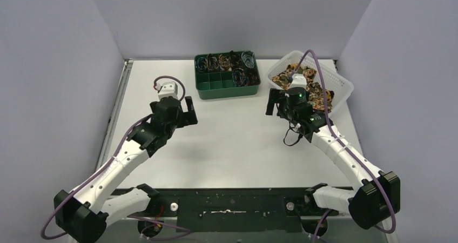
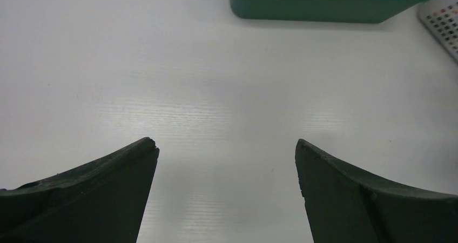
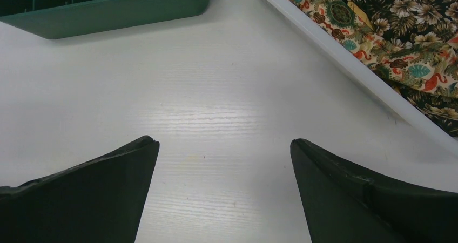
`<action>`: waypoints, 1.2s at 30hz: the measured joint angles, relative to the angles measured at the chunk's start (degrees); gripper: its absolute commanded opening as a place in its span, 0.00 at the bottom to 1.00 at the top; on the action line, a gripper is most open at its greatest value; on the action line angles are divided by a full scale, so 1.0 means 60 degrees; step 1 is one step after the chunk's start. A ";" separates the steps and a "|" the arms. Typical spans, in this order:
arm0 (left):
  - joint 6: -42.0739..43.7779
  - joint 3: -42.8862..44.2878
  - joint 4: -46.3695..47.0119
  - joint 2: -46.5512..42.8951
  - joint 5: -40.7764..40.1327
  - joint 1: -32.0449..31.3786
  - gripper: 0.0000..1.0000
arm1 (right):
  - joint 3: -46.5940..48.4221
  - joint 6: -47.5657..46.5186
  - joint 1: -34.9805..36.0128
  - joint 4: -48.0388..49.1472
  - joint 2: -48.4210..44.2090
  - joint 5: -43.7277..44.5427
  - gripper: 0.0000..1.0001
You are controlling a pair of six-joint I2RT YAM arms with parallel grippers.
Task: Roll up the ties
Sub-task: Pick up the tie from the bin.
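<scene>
The ties (image 1: pixel 309 81) lie heaped in a white mesh basket (image 1: pixel 339 83) at the back right, busy floral fabric in brown, gold and black. In the right wrist view the ties (image 3: pixel 402 35) show behind the basket's white rim (image 3: pixel 345 65). My right gripper (image 1: pixel 289 100) hovers just left of the basket, open, with only bare table between its fingers (image 3: pixel 224 143). My left gripper (image 1: pixel 174 105) is open and empty over the table's left middle (image 2: pixel 226 146). Neither gripper touches a tie.
A green compartment box (image 1: pixel 227 75) stands at the back centre, with small coils and thin coloured loops in its back cells. Its wall shows ahead of both grippers (image 2: pixel 324 8) (image 3: pixel 108 11). White walls close in the table on three sides.
</scene>
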 measured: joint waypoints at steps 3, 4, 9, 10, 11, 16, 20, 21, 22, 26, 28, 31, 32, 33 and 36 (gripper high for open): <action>-0.0029 -0.0004 0.0175 -0.0874 0.0040 0.0000 0.97 | 0.0160 -0.0106 0.0004 0.0015 -0.0015 -0.0138 1.00; -0.0025 -0.0004 0.0244 -0.1209 0.0033 0.0000 0.97 | 0.0178 -0.0135 0.0004 0.0015 -0.0033 -0.0171 1.00; 0.0036 -0.0160 0.0543 -0.2616 -0.0248 0.0000 0.97 | 0.0222 -0.0339 0.0004 0.0015 -0.0058 -0.0164 1.00; 0.0091 -0.0219 0.0521 -0.2772 -0.0302 0.0000 0.97 | 0.0244 -0.0375 0.0004 0.0011 -0.0058 -0.0142 1.00; 0.0135 -0.0266 0.0488 -0.2885 -0.0375 0.0000 0.97 | 0.0270 -0.0412 0.0004 0.0011 -0.0058 -0.0095 1.00; 0.0375 -0.0550 0.0255 -0.2903 -0.0809 0.0047 0.97 | 0.0867 -0.0492 -0.0601 -0.0069 0.0171 0.0084 1.00; 0.0608 -0.0991 0.0226 -0.2557 -0.0328 0.0747 0.97 | 0.2113 -0.0423 -0.2240 -0.0146 0.1104 -0.0291 0.99; 0.0652 -0.1184 0.0255 -0.2488 0.0069 0.1129 0.97 | 0.2393 -0.0419 -0.2597 -0.0138 0.1381 -0.0342 0.97; 0.0685 -0.1351 0.0244 -0.2404 0.0495 0.1599 0.97 | 0.2634 -0.0415 -0.2911 -0.0164 0.1650 -0.0375 0.95; 0.0699 -0.1854 0.0368 -0.2018 0.2324 0.3643 0.97 | 0.3504 -0.0346 -0.3971 -0.0357 0.2852 -0.0743 0.87; 0.0688 -0.1945 0.0364 -0.1869 0.3009 0.4295 0.97 | 0.3770 -0.0259 -0.4517 -0.0331 0.3508 -0.1180 0.85; 0.0688 -0.2000 0.0466 -0.1898 0.3727 0.4579 0.97 | 0.4091 -0.0084 -0.5125 -0.0313 0.4543 -0.1665 0.82; 0.0688 -0.2022 0.0535 -0.1945 0.3949 0.4590 0.97 | 0.4266 -0.0055 -0.5235 -0.0321 0.4907 -0.1756 0.81; 0.0688 -0.2033 0.0568 -0.1967 0.4051 0.4594 0.97 | 0.4444 -0.0047 -0.5278 -0.0346 0.5213 -0.1836 0.79; 0.0692 -0.2058 0.0659 -0.2011 0.4386 0.4605 0.97 | 0.5351 -0.0055 -0.5227 -0.0339 0.6415 -0.2109 0.78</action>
